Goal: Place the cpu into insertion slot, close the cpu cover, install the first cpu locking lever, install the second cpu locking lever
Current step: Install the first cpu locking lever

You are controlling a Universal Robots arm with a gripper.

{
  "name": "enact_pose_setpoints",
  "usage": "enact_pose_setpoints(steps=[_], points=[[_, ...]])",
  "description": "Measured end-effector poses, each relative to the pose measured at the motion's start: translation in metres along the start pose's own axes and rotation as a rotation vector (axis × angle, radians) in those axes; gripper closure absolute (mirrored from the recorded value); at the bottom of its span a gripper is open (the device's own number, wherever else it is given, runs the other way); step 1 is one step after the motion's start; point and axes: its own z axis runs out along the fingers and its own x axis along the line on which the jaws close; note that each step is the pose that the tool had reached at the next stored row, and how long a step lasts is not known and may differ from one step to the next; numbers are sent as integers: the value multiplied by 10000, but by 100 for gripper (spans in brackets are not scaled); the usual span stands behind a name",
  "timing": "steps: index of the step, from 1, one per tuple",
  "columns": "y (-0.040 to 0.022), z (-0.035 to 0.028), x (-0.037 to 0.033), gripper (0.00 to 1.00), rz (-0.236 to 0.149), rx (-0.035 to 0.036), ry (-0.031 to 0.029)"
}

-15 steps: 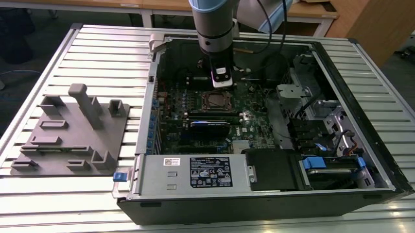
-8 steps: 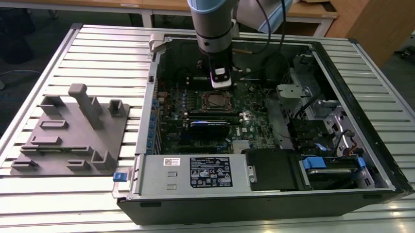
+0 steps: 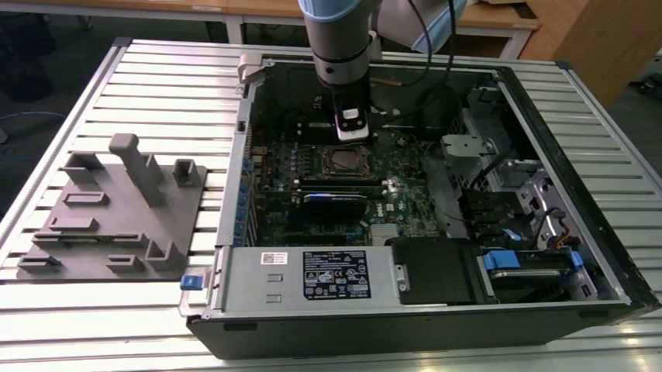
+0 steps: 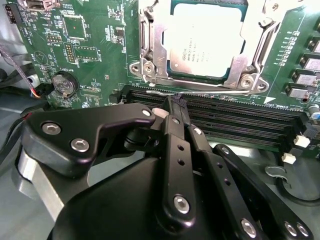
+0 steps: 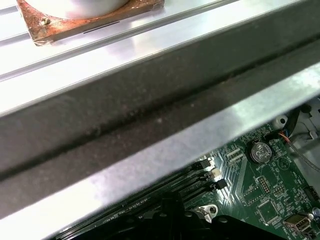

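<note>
Silver-grey and square, the cpu (image 4: 206, 40) lies flat in the slot (image 4: 150, 62) at the upper centre of the second wrist view, with the metal cover (image 4: 260, 47) framing it on all sides, so placement looks done and the cover appears down. The work in hand seems to be the first locking lever (image 4: 200, 93), a thin wire running along the frame's near edge. The end effector (image 4: 174, 102) has its fingers pressed together right at that wire, though whether it is pinched between them is unclear. In the exterior view the arm (image 3: 342, 46) hangs over the socket (image 3: 346, 161) inside the open case (image 3: 563, 116). Seating the lever would call for a small, exact sideways push.
</note>
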Motion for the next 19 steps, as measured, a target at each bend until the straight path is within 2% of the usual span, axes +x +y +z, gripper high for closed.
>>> enact_pose_setpoints(steps=[19], points=[[-17, -10, -12, 89, 0, 2, 0]])
